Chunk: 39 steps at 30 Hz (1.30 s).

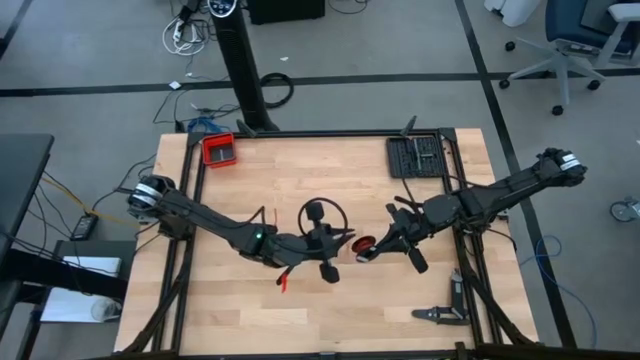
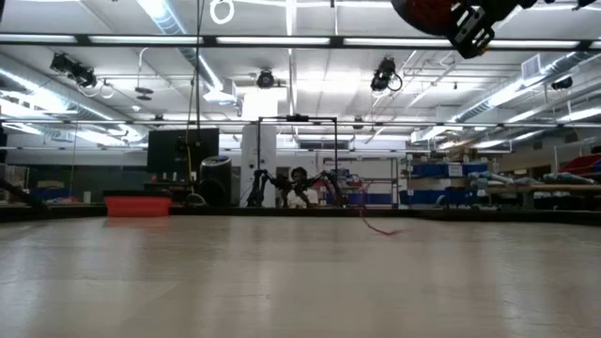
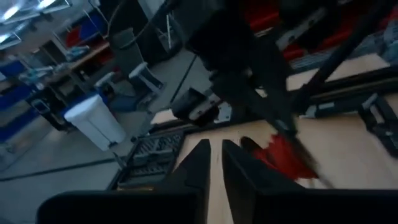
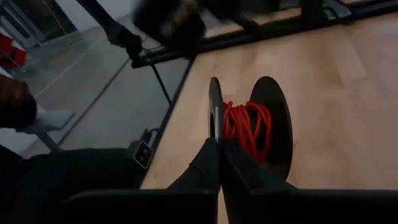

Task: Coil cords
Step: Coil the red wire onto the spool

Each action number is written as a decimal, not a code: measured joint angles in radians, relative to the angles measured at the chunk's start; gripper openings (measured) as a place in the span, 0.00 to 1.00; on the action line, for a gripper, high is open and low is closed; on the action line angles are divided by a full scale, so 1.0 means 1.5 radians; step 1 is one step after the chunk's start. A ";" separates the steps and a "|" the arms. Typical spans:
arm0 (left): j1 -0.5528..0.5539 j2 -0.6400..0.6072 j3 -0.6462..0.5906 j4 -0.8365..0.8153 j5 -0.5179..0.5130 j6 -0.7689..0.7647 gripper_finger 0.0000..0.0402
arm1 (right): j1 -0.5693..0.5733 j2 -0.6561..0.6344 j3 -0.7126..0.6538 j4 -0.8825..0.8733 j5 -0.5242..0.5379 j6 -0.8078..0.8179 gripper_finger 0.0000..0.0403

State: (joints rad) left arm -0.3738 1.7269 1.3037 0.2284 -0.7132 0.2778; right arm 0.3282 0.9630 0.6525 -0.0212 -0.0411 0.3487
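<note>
**Red cord on the spool, 2 grippers closing in**

Nearest my right wrist camera, the right gripper is pinched shut on the rim of a black spool, with the red cord wound between its 2 discs. From above, the left gripper sits just beside the spool, fingers slightly apart and empty. A loose red end trails on the table nearer the left arm.
</note>
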 joint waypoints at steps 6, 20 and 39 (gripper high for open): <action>0.004 0.025 -0.001 0.020 -0.002 0.007 0.19 | 0.007 0.020 0.001 0.040 -0.009 0.000 0.00; -0.004 0.021 0.028 0.021 -0.041 -0.066 0.19 | 0.039 -0.053 0.001 0.047 0.032 -0.091 0.00; 0.013 0.021 0.050 0.014 0.040 -0.227 0.19 | 0.055 -0.075 0.001 0.040 0.119 -0.164 0.00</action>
State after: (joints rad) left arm -0.3550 1.7588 1.3788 0.2497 -0.6528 -0.0628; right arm 0.4107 0.8505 0.6544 0.0391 0.1373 0.1034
